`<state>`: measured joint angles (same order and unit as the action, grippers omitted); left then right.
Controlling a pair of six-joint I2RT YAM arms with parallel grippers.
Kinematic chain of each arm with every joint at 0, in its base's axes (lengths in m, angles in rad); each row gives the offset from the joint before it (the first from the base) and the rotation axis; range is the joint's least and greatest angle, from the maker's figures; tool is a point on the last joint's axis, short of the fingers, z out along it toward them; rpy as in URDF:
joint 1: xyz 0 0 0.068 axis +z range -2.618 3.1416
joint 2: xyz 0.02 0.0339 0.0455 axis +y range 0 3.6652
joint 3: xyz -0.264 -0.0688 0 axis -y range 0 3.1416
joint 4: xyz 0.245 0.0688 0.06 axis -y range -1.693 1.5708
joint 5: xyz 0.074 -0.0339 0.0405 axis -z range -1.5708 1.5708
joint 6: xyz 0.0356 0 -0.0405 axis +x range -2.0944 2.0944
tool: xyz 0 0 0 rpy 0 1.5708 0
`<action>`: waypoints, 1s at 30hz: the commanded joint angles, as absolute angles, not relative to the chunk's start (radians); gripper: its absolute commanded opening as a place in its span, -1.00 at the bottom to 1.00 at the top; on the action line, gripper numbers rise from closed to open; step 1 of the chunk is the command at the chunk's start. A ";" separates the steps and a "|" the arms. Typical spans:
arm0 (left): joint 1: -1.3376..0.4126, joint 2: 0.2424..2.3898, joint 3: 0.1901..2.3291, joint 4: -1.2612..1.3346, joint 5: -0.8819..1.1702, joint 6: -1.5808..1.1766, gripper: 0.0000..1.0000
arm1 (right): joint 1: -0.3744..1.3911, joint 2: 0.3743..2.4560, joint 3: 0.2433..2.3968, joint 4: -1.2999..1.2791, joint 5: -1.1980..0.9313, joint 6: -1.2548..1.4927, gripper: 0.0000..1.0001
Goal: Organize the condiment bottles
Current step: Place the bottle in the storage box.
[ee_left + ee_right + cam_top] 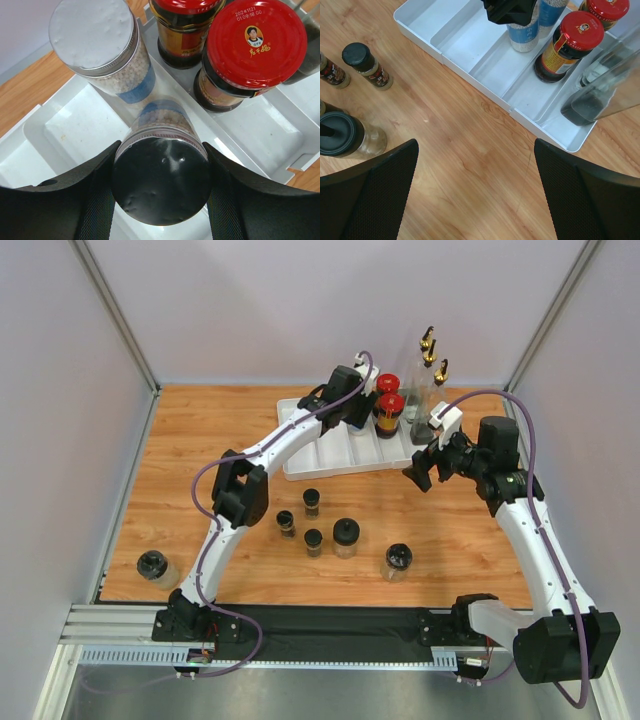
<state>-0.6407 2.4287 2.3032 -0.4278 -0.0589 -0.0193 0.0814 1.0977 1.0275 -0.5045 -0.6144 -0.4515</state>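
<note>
My left gripper (160, 165) is shut on a grey-lidded clear jar (160, 187) of pale grains, upright in a middle compartment of the white divided tray (75, 130). A second grey-lidded jar (95, 35) stands just behind it. Two red-capped amber jars (256, 42) stand one compartment to the right; they also show in the top view (388, 403). Three gold-spouted bottles (430, 360) stand at the tray's right end. My right gripper (475, 190) is open and empty above bare wood, right of the tray in the top view (426, 468).
On the wood in front of the tray (310, 462) stand three small black-lidded jars (311, 501) and two medium ones (346, 536), (398, 560). Another medium black-lidded jar (152, 566) stands at the near left edge. Grey walls close in the sides and back.
</note>
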 commanded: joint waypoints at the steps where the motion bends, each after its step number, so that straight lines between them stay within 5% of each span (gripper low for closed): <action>1: -0.640 2.421 2.329 -0.331 -0.067 -0.018 -0.46 | 0.077 1.075 1.017 -0.499 -0.621 -0.469 1.00; 18: -0.637 2.411 2.333 -0.325 -0.080 -0.040 0.27 | 0.063 1.074 1.015 -0.499 -0.629 -0.469 1.00; 30: -0.637 2.382 2.336 -0.316 -0.075 -0.057 0.60 | 0.055 1.071 1.014 -0.500 -0.637 -0.468 1.00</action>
<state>-0.6388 2.4405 2.3032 -0.3653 -0.0696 -0.0406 0.0601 1.0973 1.0275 -0.5045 -0.6170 -0.4541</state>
